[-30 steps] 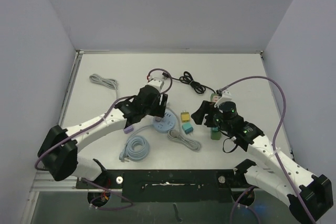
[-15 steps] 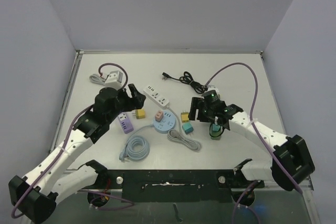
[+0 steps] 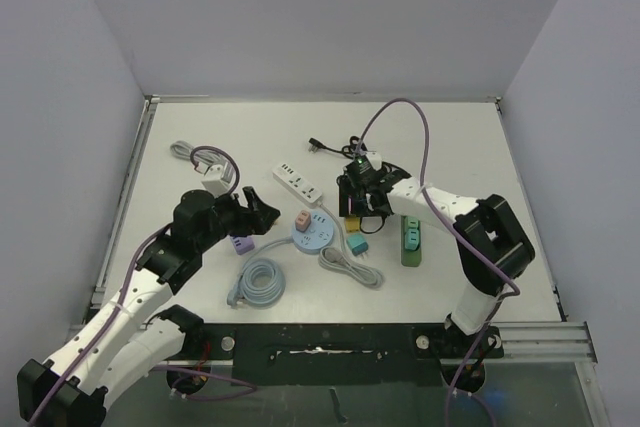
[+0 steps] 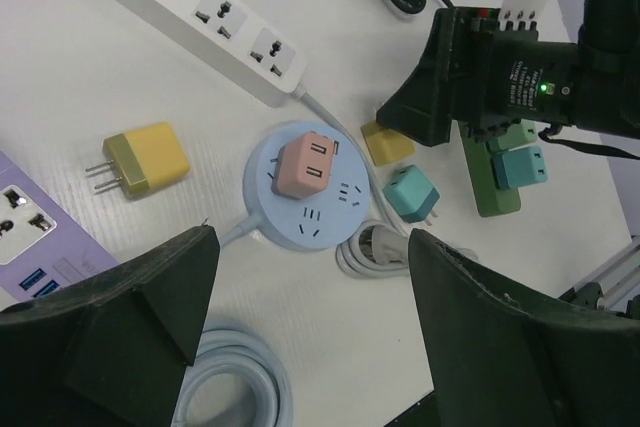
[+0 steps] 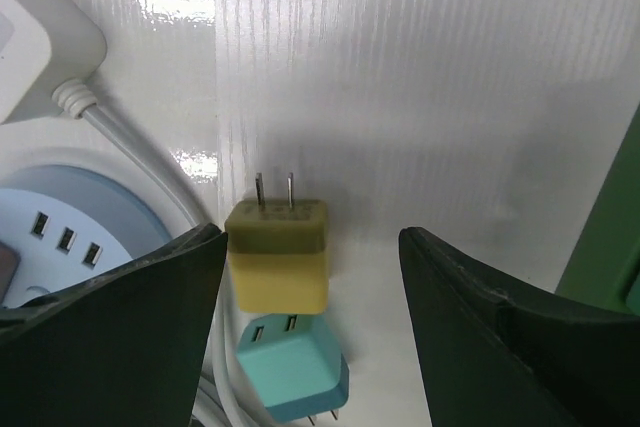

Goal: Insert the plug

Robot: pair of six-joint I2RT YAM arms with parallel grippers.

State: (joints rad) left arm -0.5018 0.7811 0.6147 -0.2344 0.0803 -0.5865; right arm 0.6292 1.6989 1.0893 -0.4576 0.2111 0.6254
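My right pincer (image 5: pixel 310 239) hangs low over the white table (image 5: pixel 420 67) with its jaws set wide and nothing gripped. A yellow plug (image 5: pixel 278 255) lies flat on the table between my two fingers, its two prongs pointing away from my wrist. It sits much closer to the finger at the left of my wrist view than to the other, and I cannot tell whether that finger's edge touches it. A teal plug (image 5: pixel 292 359) lies just beside it on the side toward my wrist. Left of both sits the round blue socket (image 5: pixel 60 222), with a pink plug (image 4: pixel 308 165) seated in its top. Beyond the socket lies a white power strip (image 4: pixel 205 17), whose cord runs down between the socket and the yellow plug. A green strip (image 5: pixel 612 237) lies past my other finger. My left pincer (image 4: pixel 310 237) is spread wide too and holds nothing, hovering high over the table to the left of the round socket. A second yellow plug (image 4: pixel 148 159) lies on the table left of that socket and apart from it, prongs pointing left. A purple strip (image 4: pixel 20 217) shows at that view's left edge.
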